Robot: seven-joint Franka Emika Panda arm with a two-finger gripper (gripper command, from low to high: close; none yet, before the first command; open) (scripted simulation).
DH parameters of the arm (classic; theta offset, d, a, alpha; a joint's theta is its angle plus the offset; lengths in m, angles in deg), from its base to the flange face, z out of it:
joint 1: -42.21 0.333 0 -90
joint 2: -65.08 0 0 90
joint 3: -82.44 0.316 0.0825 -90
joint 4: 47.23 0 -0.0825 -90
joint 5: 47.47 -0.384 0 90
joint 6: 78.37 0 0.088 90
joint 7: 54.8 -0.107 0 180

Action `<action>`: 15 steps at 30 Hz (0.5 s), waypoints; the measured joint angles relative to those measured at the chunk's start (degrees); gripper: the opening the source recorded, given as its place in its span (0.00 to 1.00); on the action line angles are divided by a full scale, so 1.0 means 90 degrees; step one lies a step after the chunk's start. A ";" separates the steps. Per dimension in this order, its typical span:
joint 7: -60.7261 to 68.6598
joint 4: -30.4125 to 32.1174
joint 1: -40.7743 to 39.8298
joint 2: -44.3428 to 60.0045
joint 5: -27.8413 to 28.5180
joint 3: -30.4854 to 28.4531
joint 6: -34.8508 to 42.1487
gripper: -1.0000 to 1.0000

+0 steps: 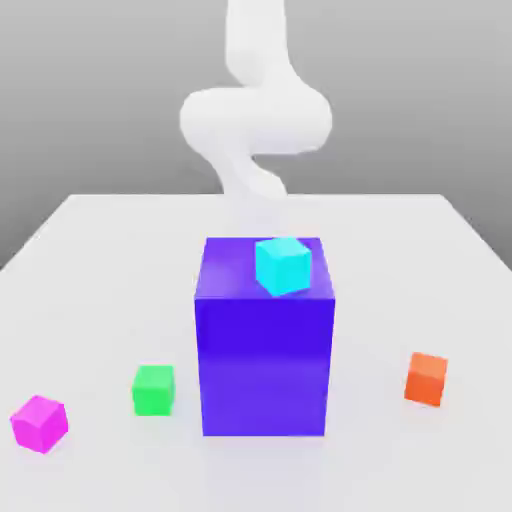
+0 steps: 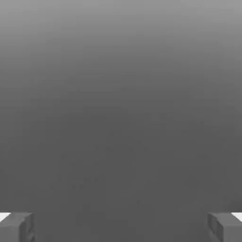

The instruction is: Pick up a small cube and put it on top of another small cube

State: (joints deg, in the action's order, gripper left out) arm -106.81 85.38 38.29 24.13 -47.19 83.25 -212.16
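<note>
Smooth white table (image 1: 100,250) — matte magenta cube (image 1: 40,422).

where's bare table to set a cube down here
Bare table lies wide on both sides of the big blue block and behind it. It is tighter in front toward the exterior view's left, by the green cube and magenta cube; orange cube sits alone.

The small cube (image 1: 40,422) I am meant to lift is sitting flat on the worktop (image 1: 100,250), plain magenta-pink, turned slightly so a corner faces the camera. It is lying at the near edge, far to the exterior view's left, touching nothing.
</note>
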 joint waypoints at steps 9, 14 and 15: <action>-0.2618 0.0331 -0.1354 0.1983 0.0282 0.0127 -0.0797 0.50; -0.4042 0.0511 -0.1952 0.3064 0.0437 0.0042 -0.1232 0.50; -0.4319 0.0548 -0.2051 0.3280 0.0457 0.0003 -0.1323 0.50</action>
State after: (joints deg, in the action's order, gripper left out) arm -145.68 90.32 19.83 53.65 -43.08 83.28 -224.07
